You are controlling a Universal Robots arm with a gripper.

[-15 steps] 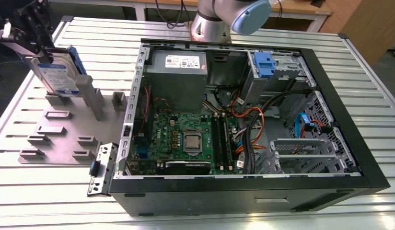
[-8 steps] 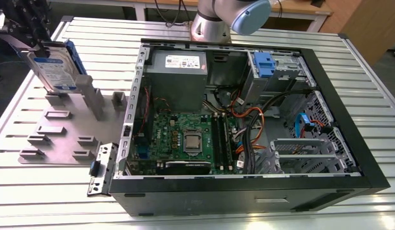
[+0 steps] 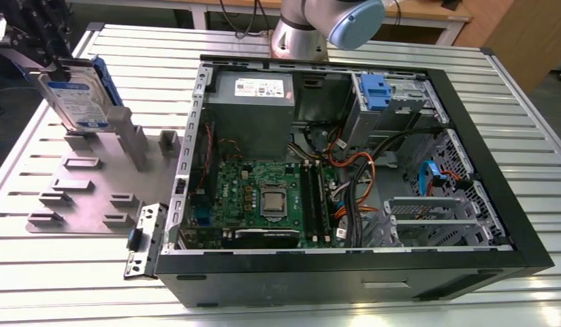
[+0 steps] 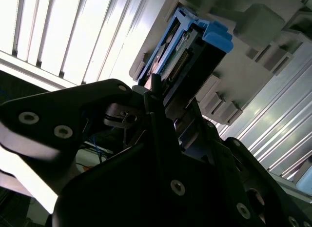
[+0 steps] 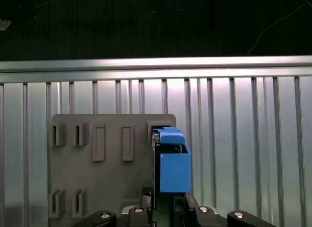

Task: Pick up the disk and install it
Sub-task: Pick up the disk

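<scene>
Tool (image 3: 52, 66) clamped on upright disk (image 3: 79, 97) at grey rack (image 3: 85, 194) on table (image 3: 71, 272); best lift straight, no tilt, clearing slot posts before computer case (image 3: 498, 204).

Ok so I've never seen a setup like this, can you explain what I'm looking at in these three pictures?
It is a robot arm working at a slatted metal table. The exterior view comes from a camera off the arm. The two wrist views come from cameras riding on the arm, looking past its tool. On the table sits an open computer case with its boards and cables exposed. At the exterior view's left lies a grey plate with slots. The tool grips the disk, a silver drive in a blue frame, upright over that plate.
</scene>
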